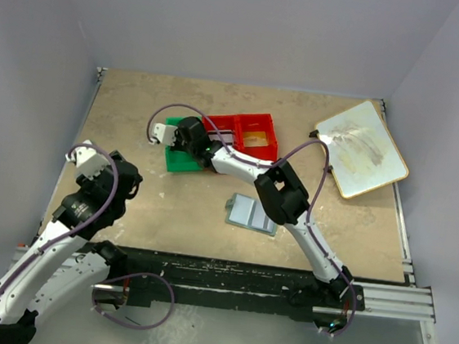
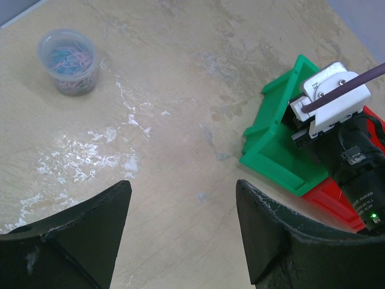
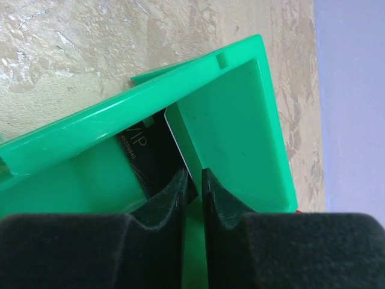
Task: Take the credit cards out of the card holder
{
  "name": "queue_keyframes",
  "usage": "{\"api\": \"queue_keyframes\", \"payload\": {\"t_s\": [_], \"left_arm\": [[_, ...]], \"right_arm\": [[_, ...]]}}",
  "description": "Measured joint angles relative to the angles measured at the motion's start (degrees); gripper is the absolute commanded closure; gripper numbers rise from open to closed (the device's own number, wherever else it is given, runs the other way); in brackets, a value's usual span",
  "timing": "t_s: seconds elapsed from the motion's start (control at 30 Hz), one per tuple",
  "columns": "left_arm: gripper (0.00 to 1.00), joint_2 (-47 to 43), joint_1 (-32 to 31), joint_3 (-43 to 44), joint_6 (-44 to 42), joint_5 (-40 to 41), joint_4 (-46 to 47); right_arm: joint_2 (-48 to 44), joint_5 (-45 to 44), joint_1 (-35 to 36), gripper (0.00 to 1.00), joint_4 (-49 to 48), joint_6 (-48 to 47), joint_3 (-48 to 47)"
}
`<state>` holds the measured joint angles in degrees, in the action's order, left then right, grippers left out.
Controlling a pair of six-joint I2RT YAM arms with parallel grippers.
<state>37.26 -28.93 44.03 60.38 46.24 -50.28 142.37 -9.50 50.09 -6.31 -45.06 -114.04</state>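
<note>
Right gripper [image 3: 192, 180] reaching into green bin [image 3: 240, 114], fingers nearly meeting astride edge of dark credit card [image 3: 147, 159] sitting inside bin. Cannot tell whether pinching or loosened. Card holder [image 1: 251, 215] lying open on table [image 1: 138, 105], near red bins [image 1: 250, 133], apart from green bin. Left gripper [image 2: 183, 241] hovering over table, fingers spread wide, grasping nothing.
</note>
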Motion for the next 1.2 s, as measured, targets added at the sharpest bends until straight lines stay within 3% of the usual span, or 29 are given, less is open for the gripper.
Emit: {"api": "queue_keyframes", "payload": {"t_s": [0.3, 0.67, 0.77, 0.97, 1.07, 1.2], "left_arm": [[0.32, 0.22, 0.00, 0.00, -0.13, -0.90, 0.04], [0.31, 1.22, 0.00, 0.00, -1.03, -2.62, 0.52], [0.31, 1.36, -0.02, 0.00, -1.77, -3.67, 1.38], [0.31, 1.79, 0.00, -0.15, -4.13, -7.23, 3.91], [0.31, 3.13, 0.00, -1.64, -6.03, -11.91, 7.48], [0.31, 6.93, 0.00, -4.33, -8.35, -21.05, 12.96]], "right_arm": [[-0.02, 0.66, 0.00, 0.62, 0.48, 1.29, -0.02], [-4.55, 6.27, -0.13, 0.59, 2.27, 12.37, 2.64], [-11.34, 5.22, -0.15, 0.57, 0.63, 17.22, 7.32], [-35.80, -0.92, -2.47, 0.57, -4.59, 32.65, 28.63], [-50.60, -2.05, -7.52, 0.56, -4.26, 44.26, 42.86], [-63.23, -2.95, -14.78, 0.53, -1.36, 56.52, 58.21]]}}
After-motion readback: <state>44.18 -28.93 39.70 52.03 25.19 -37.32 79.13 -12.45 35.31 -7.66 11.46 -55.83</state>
